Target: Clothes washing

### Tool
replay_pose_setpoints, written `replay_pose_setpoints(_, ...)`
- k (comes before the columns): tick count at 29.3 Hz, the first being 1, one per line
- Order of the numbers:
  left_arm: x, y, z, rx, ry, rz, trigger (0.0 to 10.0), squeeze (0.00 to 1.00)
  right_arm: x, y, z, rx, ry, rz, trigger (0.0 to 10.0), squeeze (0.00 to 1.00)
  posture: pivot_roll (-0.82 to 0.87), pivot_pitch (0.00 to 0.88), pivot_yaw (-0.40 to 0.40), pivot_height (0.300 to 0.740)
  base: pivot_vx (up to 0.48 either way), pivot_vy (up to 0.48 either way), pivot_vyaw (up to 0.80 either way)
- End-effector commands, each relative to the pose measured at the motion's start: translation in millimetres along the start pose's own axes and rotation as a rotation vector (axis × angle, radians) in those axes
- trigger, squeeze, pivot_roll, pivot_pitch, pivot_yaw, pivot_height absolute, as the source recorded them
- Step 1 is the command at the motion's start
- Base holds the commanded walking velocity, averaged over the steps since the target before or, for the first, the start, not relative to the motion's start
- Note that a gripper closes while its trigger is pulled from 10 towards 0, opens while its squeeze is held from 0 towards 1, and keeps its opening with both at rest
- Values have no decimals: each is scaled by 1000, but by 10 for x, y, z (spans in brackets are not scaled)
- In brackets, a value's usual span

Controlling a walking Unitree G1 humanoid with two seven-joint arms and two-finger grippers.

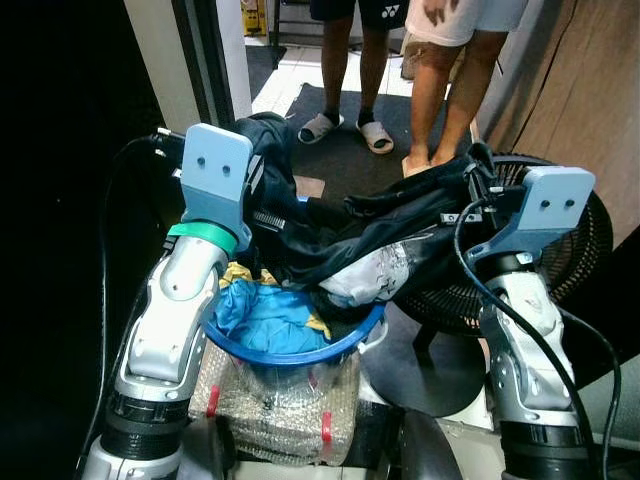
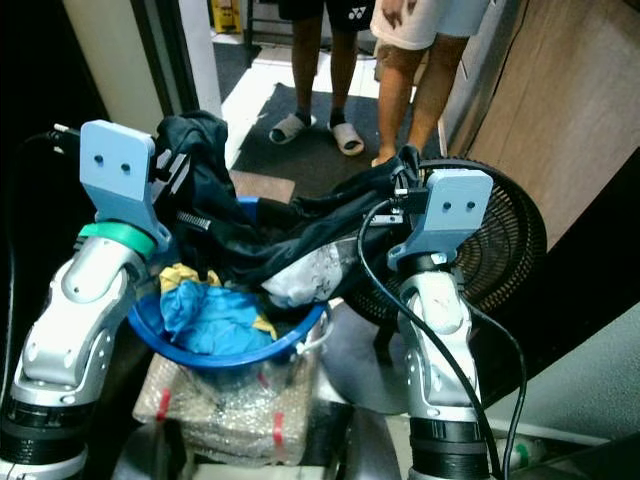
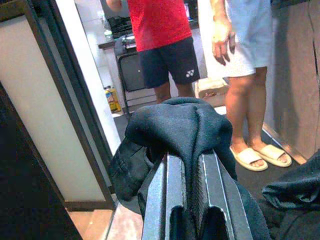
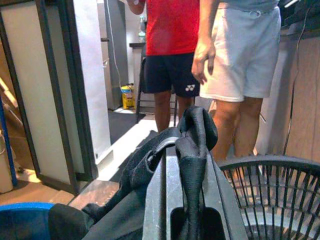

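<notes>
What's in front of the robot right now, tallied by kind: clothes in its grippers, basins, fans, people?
Dark garment, gripped by left gripper and right gripper: 1
Blue basin: 1
Black fan: 1
People, one in dark shorts, one in light shorts: 2
Total: 5

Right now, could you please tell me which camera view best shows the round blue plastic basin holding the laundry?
The left eye view shows the round blue plastic basin best: its front rim and the clothes inside are visible below the dark garment. The right eye view shows much the same. The right wrist view catches just a blue edge; the left wrist view looks past it.
</notes>
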State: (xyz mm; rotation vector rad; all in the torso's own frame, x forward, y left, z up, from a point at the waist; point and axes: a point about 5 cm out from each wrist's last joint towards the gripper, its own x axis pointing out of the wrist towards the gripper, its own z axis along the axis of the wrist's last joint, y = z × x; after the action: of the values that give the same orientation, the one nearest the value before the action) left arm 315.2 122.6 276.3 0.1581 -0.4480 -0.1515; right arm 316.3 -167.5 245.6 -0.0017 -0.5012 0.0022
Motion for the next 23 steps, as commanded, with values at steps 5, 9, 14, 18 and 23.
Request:
replay_pose_setpoints(5,-13,-6,30,10,-16,-2,10000,0,-6,-5,-13,14,6,-10,10000,0,82,63,27,618,0,0,0)
replay_pose_setpoints(9,-11,-8,25,11,-15,-3,10000,0,-4,-2,-21,13,7,-11,10000,0,82,63,28,628,0,0,0)
replay_pose_setpoints(14,-8,-15,30,10,-13,-3,10000,0,-3,-2,-29,14,8,-10,10000,0,83,62,29,643,0,0,0)
replay_pose_setpoints(18,-6,-9,40,9,-9,0,10000,0,0,-1,-36,15,11,-9,10000,0,87,64,28,663,0,0,0)
replay_pose_setpoints(23,-9,-8,40,9,-7,1,10000,0,1,4,-41,16,13,-7,10000,0,89,64,28,687,0,0,0)
